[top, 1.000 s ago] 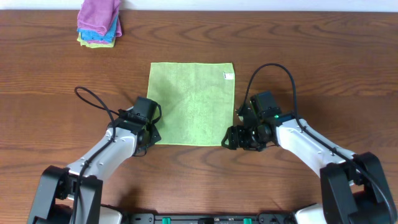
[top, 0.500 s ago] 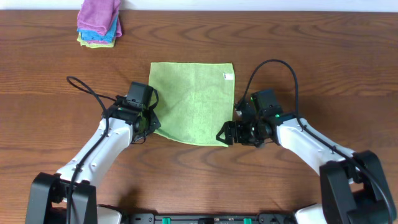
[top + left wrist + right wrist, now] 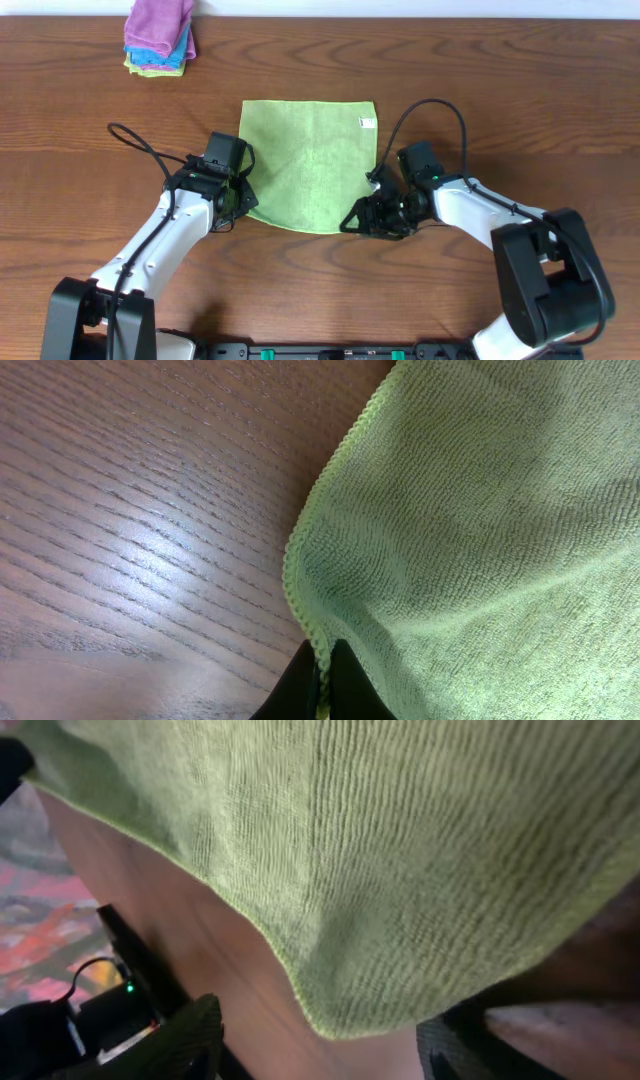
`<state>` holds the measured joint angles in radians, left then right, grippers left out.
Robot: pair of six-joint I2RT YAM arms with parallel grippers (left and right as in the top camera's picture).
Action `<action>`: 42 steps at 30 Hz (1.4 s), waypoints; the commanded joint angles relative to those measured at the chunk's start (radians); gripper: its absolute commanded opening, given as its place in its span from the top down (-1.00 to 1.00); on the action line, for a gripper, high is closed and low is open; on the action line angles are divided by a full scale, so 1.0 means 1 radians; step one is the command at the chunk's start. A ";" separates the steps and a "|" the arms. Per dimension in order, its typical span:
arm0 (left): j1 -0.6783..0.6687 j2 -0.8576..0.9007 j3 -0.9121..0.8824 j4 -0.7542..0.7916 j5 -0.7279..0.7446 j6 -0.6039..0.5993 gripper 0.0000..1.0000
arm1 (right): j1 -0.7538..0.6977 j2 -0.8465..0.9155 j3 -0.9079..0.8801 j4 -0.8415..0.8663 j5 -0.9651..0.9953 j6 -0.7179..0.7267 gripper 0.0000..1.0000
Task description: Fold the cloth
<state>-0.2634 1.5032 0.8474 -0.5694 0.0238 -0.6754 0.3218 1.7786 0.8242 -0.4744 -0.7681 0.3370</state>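
The lime-green cloth (image 3: 308, 160) lies spread on the wooden table, with its white tag (image 3: 367, 123) at the far right corner. My left gripper (image 3: 243, 203) is shut on the hem at the near left corner, and the left wrist view shows both fingers (image 3: 322, 685) pinching the edge of the cloth (image 3: 470, 530). That corner is raised a little off the table. My right gripper (image 3: 356, 222) is at the near right corner. In the right wrist view its fingers (image 3: 320, 1050) are wide apart, with the cloth's corner (image 3: 380, 870) between them, not gripped.
A stack of folded cloths (image 3: 159, 40), purple on top of blue, sits at the far left of the table. Black cables (image 3: 135, 145) loop from each wrist, one by the left arm and one by the right arm (image 3: 430, 110).
My left gripper has closed on the near left corner and drawn it a little away from the table's front. My right gripper has shifted left, to the near right corner.
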 commanded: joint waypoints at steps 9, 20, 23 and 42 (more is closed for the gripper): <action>0.006 -0.010 0.011 -0.002 0.002 0.018 0.88 | -0.061 0.048 -0.040 -0.064 0.124 -0.013 0.20; 0.006 -0.010 0.011 -0.001 0.002 0.018 0.88 | -0.057 0.048 -0.040 0.007 0.106 0.007 0.23; 0.006 -0.010 0.011 0.001 0.002 0.018 0.88 | -0.056 0.048 -0.040 0.021 0.105 0.012 0.32; 0.006 -0.032 0.058 0.003 0.001 0.044 0.88 | -0.055 -0.014 0.055 -0.069 0.013 0.020 0.97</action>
<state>-0.2634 1.5024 0.8585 -0.5556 0.0269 -0.6643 0.2687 1.8053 0.8185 -0.5179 -0.7433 0.3740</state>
